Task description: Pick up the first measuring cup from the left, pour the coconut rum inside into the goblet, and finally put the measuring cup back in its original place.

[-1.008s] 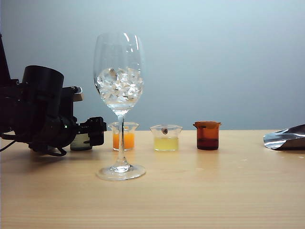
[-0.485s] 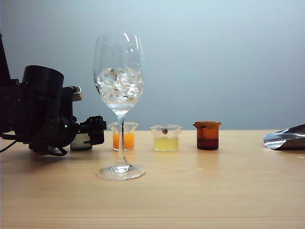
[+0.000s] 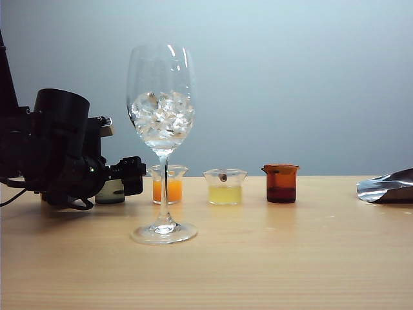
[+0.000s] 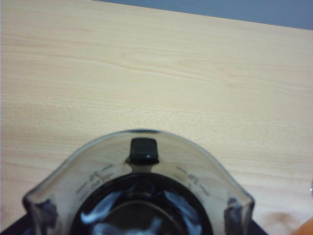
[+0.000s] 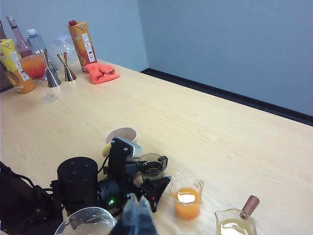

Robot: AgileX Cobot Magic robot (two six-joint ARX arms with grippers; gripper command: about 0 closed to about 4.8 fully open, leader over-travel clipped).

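Task looks near its end or near its start, can't tell which. Measuring cup (image 5: 152,166) stands upright on the tabletop (image 3: 271,258) at the left end of the cup row, just beside the orange cup (image 3: 167,185). Left gripper (image 5: 146,178) sits around it w/ jaws spread wide, not pinching. Goblet (image 3: 161,116) holds ice plus some clear liquid at the bowl's bottom, poss. coconut rum (image 3: 159,137) or meltwater. Right gripper is visible only in its own wrist view, jaws shut on nothing.
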